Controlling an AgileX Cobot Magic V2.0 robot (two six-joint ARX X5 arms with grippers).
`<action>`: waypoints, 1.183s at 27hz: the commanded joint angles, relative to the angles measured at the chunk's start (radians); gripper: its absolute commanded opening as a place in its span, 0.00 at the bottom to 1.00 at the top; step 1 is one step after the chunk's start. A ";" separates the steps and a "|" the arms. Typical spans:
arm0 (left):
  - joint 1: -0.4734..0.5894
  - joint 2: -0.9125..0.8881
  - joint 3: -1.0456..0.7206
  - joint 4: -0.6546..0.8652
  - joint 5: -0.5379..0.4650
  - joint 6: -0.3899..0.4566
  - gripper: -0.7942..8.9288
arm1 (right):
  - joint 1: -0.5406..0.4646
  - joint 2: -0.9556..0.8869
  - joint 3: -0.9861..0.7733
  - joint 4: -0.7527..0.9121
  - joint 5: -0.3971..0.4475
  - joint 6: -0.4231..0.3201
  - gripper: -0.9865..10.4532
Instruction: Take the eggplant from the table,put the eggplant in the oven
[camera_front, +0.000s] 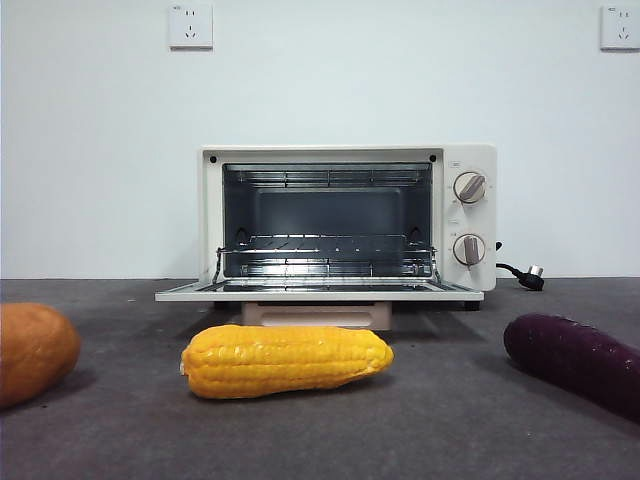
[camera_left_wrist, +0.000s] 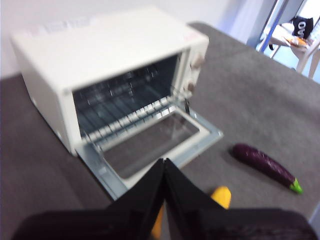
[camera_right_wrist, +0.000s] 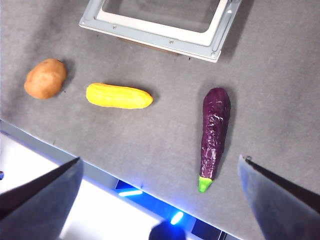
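The dark purple eggplant lies on the grey table at the front right, its green stem cap toward the table's near edge. It also shows in the left wrist view and in the right wrist view. The cream-white oven stands at the back with its door folded down and the wire rack bare. My right gripper hovers high above the eggplant, open wide. My left gripper is shut, held high in front of the oven.
A yellow corn cob lies in front of the oven door. A rounded orange-brown vegetable sits at the front left. The oven's power plug rests on the table to its right. The table's front edge runs close to the eggplant's stem.
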 joint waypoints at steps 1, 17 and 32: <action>0.003 -0.049 -0.084 0.023 0.006 -0.006 0.08 | 0.001 0.016 -0.001 -0.005 0.016 -0.011 0.58; 0.001 -0.146 -0.245 0.059 0.051 -0.016 0.08 | 0.076 0.040 -0.370 0.254 0.037 0.082 0.58; -0.021 -0.145 -0.245 0.047 0.068 -0.025 0.08 | 0.160 0.062 -0.733 0.565 0.170 0.237 0.58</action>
